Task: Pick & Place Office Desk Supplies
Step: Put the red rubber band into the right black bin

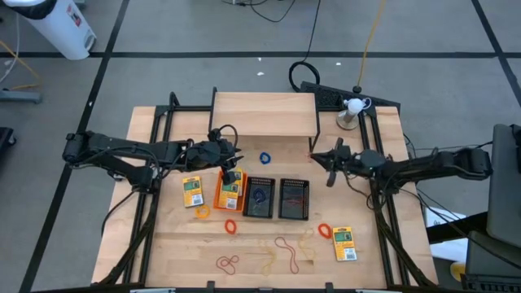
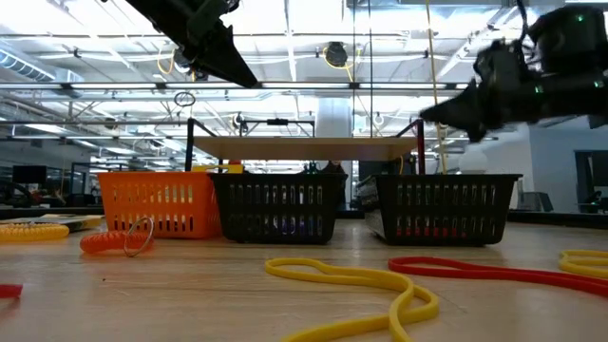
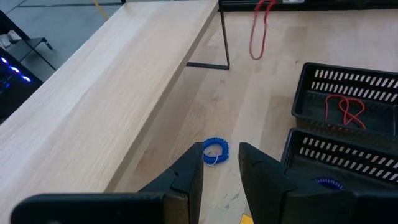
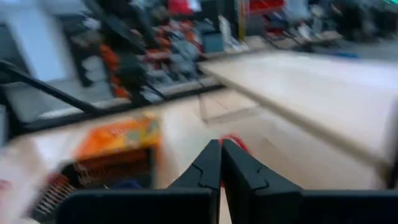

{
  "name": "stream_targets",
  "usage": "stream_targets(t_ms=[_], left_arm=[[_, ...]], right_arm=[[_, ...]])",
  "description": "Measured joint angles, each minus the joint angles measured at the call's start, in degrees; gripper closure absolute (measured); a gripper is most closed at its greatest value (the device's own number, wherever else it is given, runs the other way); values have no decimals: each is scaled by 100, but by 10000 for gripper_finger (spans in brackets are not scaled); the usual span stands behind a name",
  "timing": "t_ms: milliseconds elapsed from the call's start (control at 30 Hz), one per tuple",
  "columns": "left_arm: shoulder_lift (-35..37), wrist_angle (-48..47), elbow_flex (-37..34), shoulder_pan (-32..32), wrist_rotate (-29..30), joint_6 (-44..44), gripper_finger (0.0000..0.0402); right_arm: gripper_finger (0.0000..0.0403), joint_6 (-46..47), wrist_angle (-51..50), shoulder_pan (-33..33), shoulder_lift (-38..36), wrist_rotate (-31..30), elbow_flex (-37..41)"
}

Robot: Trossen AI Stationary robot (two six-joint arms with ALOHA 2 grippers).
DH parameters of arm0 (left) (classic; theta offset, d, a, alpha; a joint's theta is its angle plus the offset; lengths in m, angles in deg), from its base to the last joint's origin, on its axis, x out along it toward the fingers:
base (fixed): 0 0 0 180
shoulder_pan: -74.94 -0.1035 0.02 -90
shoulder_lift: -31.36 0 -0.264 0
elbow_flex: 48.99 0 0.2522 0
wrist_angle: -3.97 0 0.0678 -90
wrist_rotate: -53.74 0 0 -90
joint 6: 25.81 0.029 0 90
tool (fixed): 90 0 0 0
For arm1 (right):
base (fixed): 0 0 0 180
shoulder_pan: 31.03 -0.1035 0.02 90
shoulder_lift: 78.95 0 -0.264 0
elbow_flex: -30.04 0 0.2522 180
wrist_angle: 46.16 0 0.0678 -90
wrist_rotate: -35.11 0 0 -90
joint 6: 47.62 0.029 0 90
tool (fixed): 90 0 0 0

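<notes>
The orange bin [image 1: 229, 192] held one pack, both black bins [image 1: 277, 198] some bands; two packs and many loops remained out; left gripper [image 1: 225, 157] stood apart, empty, facing the blue coil [image 3: 216, 150]; right gripper [image 1: 332, 159] was together.

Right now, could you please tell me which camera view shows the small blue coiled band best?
The left wrist view: the blue coiled band lies unobstructed on bare wood just beyond the left gripper. The high view shows it as a tiny ring near the shelf. The low and right wrist views don't clearly show it.
</notes>
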Motion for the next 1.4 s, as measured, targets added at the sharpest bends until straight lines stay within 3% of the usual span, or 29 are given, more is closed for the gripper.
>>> stream_targets(t_ms=[200,267,467,767,1200,1400], left_arm=[[0,540,0,0,-48,28,300],[0,805,0,-2,-309,48,300],[-3,1478,0,14,-1210,17,300],[-370,1942,-2,118,-1365,95,298],[-1101,3126,-3,118,-1381,-48,202],[-1179,3248,0,118,-1408,-132,188]], right_arm=[[403,-161,-95,-2,-115,870,-616],[403,-151,-329,-26,-113,1033,-877],[403,-290,-1102,-323,-18,1010,-1432],[403,-293,-1097,-831,386,997,-1844],[403,-337,-1066,-946,1023,973,-2149],[403,-334,-985,-935,1076,973,-2145]])
